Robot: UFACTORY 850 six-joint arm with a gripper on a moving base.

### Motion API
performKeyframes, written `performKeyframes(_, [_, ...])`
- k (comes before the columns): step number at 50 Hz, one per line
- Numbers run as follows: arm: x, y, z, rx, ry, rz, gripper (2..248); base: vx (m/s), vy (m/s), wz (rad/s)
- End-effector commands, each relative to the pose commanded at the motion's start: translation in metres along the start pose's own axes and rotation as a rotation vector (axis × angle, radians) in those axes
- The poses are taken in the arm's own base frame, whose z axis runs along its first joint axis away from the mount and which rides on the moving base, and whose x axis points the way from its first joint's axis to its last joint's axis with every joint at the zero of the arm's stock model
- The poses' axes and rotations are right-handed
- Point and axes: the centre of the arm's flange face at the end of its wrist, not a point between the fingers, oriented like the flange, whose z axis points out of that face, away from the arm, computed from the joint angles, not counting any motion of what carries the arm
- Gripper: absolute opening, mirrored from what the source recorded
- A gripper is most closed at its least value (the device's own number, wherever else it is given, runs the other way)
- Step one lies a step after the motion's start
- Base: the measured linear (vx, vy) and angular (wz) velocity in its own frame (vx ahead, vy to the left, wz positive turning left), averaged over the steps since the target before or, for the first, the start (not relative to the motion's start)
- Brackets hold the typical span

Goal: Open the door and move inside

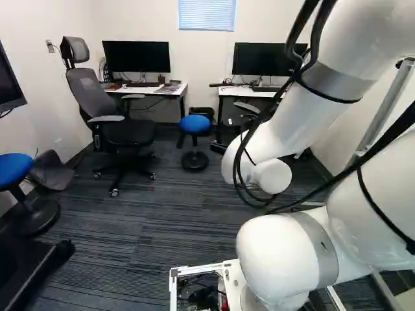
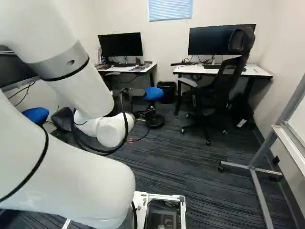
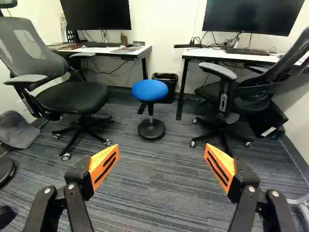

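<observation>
Got the fingers (image 3: 104,166) spread wide, gripping nothing, aimed over striped carpet (image 3: 159,193) toward a blue stool (image 3: 149,90) between two office chairs (image 3: 75,96), well apart from everything.

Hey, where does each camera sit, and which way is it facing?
Left base view: behind the arm, left side, looking ahead and slightly down at the desks; the arm fills its right.
Right base view: behind the arm, right side, facing the same way; the arm fills its left.
Wrist view: on the wrist, looking along the open tool; its two fingers show.
All three share the blue stool between the desks.
</observation>
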Motion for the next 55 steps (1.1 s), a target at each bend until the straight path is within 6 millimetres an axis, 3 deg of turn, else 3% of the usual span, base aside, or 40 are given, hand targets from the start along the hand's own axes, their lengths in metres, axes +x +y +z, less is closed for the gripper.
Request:
performKeyframes(17, [0.0000,0.0000,0.0000,0.000,0.000,0.000,247,0.174,0.007,-0.004])
performKeyframes(55, [0.0000,0.0000,0.0000,0.000,0.000,0.000,247,-0.004,-0.001,0.000])
